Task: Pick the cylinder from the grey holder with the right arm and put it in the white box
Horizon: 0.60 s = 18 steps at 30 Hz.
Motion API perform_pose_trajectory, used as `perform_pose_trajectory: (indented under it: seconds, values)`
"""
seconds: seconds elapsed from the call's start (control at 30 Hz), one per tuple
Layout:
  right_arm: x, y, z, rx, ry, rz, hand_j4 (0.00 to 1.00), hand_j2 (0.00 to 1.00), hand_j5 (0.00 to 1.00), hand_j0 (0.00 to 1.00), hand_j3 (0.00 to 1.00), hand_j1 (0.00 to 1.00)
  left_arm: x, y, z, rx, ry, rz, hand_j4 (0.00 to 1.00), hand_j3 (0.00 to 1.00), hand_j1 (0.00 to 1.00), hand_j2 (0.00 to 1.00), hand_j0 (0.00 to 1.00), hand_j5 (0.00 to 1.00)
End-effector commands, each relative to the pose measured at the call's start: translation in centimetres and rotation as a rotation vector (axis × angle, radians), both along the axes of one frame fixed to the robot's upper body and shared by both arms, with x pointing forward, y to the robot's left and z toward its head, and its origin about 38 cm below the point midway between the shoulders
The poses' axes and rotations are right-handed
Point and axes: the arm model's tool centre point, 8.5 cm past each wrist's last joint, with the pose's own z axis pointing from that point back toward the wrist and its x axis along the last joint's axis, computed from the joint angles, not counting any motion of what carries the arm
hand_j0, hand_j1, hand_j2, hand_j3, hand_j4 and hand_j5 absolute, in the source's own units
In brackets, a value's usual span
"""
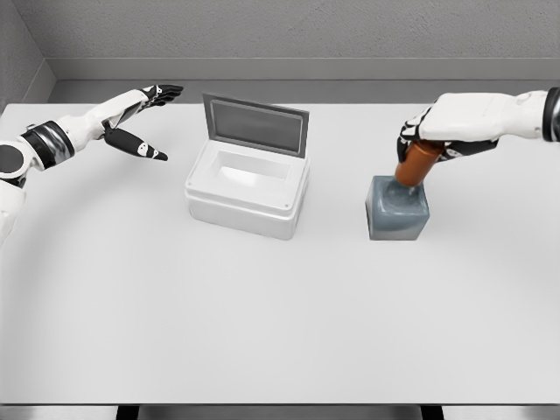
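An orange-brown cylinder (416, 164) is held tilted above the grey holder (398, 213), its lower end already out of the block. My right hand (430, 137) comes in from the right edge and has its fingers wrapped round the cylinder's top. The white box (248, 187) sits left of the holder in mid-table, its lid (255, 124) raised at the back and its inside bare. My left hand (147, 118) hovers over the table's far left, fingers spread and holding nothing.
The white table (280, 315) runs to a grey wall at the back. Between box and holder lies a gap of bare tabletop about a hand wide.
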Motion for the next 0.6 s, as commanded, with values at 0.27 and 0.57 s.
perform_pose_trajectory:
  seconds: [0.27,0.57]
  values:
    - [-0.8,3.0,1.1,0.046,-0.014,0.085,0.43,0.43,0.43,0.43,0.43,0.43,0.0,0.1,0.1,-0.008,-0.002,0.005,1.00,1.00,1.00,1.00,1.00,1.00]
    - [-1.3,5.9,1.7,0.064,-0.033,0.163,0.43,0.43,0.43,0.43,0.43,0.43,0.0,0.4,0.2,-0.010,-0.003,0.010,1.00,1.00,1.00,1.00,1.00,1.00]
